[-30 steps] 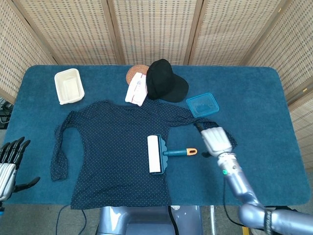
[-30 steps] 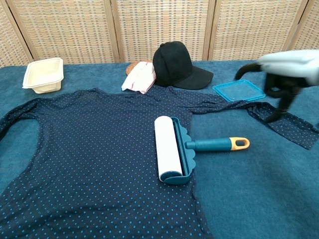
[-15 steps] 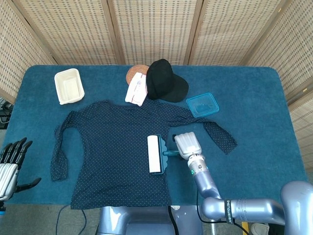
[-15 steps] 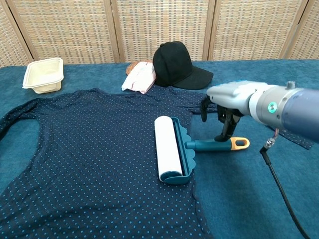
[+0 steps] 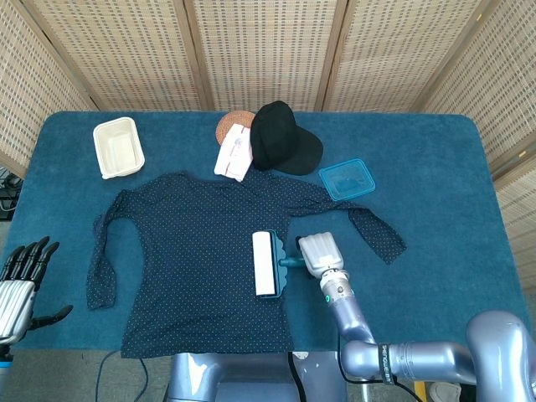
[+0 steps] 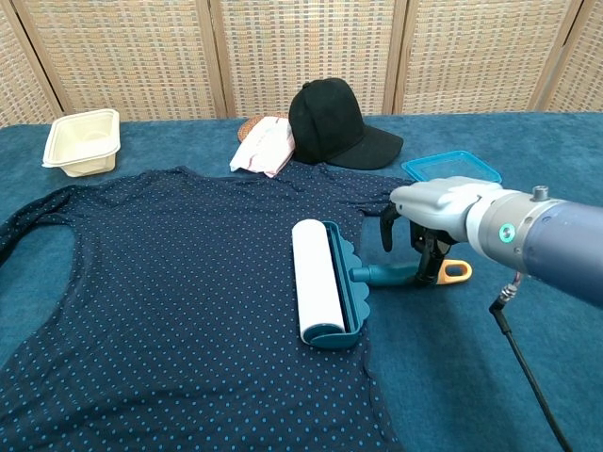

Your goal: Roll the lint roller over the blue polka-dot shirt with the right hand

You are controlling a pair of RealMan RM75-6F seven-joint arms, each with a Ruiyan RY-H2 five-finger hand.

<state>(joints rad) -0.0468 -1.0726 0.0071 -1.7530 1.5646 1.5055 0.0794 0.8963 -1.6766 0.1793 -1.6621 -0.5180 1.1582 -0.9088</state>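
The blue polka-dot shirt (image 5: 193, 251) lies spread flat across the middle of the blue table (image 5: 435, 142); it also fills the chest view as the shirt (image 6: 170, 273). On the shirt's right edge rests the lint roller (image 5: 265, 263), whose white roll (image 6: 318, 281) points away from me. Its teal handle (image 6: 386, 274), ending in an orange loop, sticks out to the right. My right hand (image 6: 429, 207) hovers just over the handle with dark fingers (image 6: 426, 256) reaching down onto it, apart and not wrapped around it. My left hand (image 5: 21, 272) waits off the table's front left corner, fingers spread, holding nothing.
A black cap (image 5: 280, 138) sits at the back centre, beside a white folded packet (image 5: 234, 152) on a brown round mat (image 5: 230, 123). There is a cream container (image 5: 117, 147) at the back left. A blue lid (image 5: 346, 178) lies just beyond the shirt's right sleeve (image 5: 377, 234).
My right hand swung left from above the right sleeve to the roller's handle, then sank until its fingers reached the handle. The roller, the shirt and the left hand stayed put.
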